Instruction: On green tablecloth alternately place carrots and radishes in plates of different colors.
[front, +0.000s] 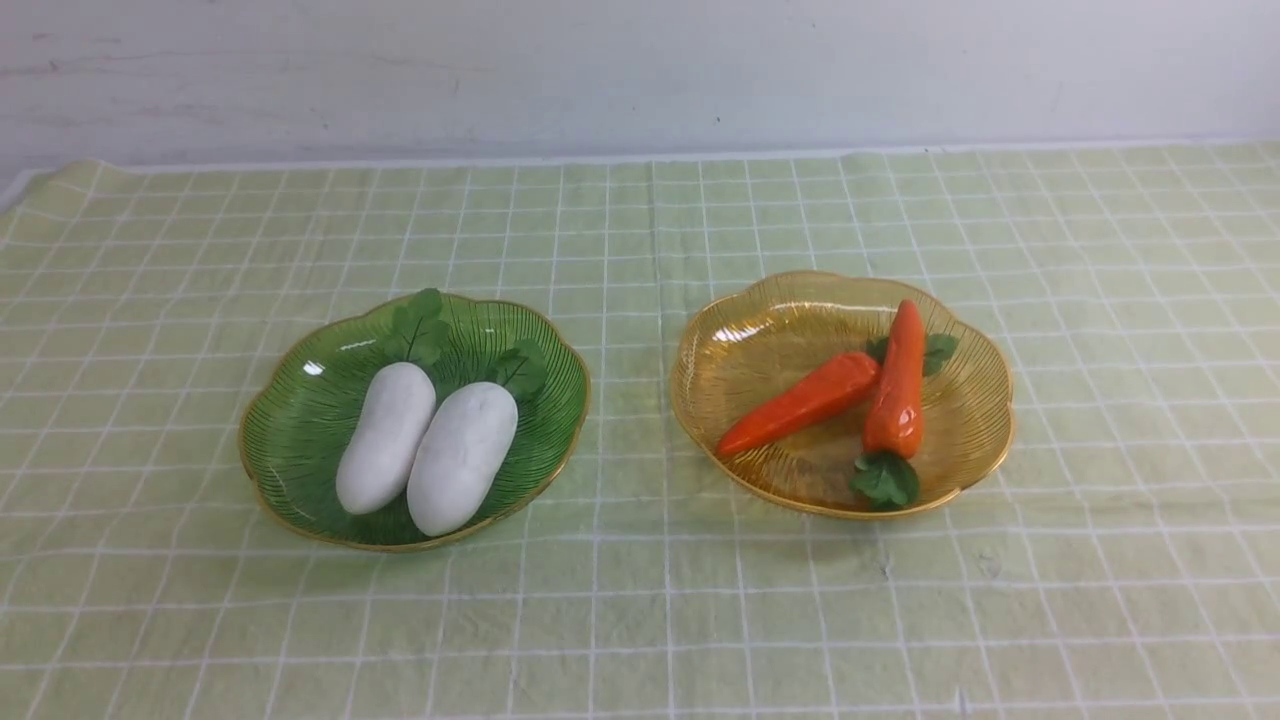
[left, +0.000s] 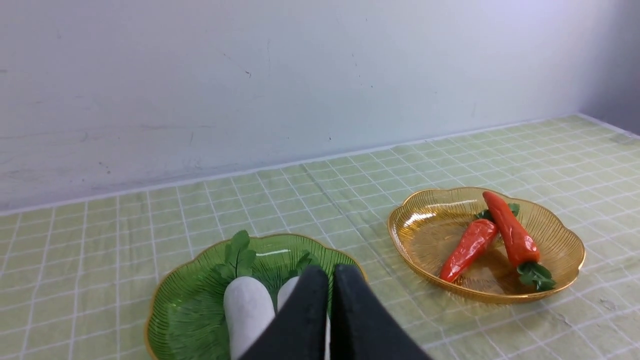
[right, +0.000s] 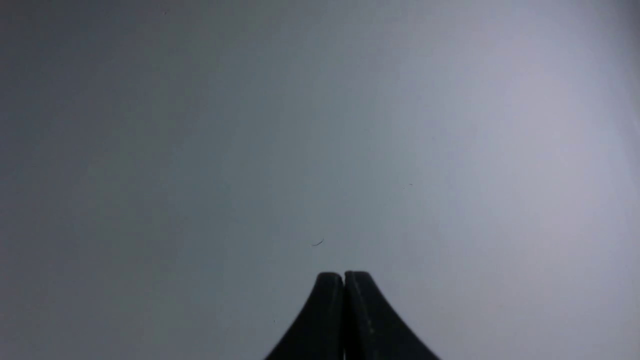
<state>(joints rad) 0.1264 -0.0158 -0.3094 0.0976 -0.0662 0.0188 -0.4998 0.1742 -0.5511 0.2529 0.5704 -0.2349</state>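
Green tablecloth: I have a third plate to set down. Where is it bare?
Bare: the strip of green tablecloth between the green plate and amber plate, plus wide bands before and behind them. Both plates are crowded.

A robot test bench in a lab-like room is suggested. A plain whitish wall (front: 640, 70), scuffed and faintly marked, is seen directly behind the green tablecloth (front: 640, 600), which is spread flat with slight wrinkles. Toy food is set out (glossy carrots (front: 800, 402), matte radishes (front: 386, 436)) in two plastic plates (front: 300, 420), and the black left gripper (left: 330, 272) and right gripper (right: 344, 277) are caught by the wrist cameras.
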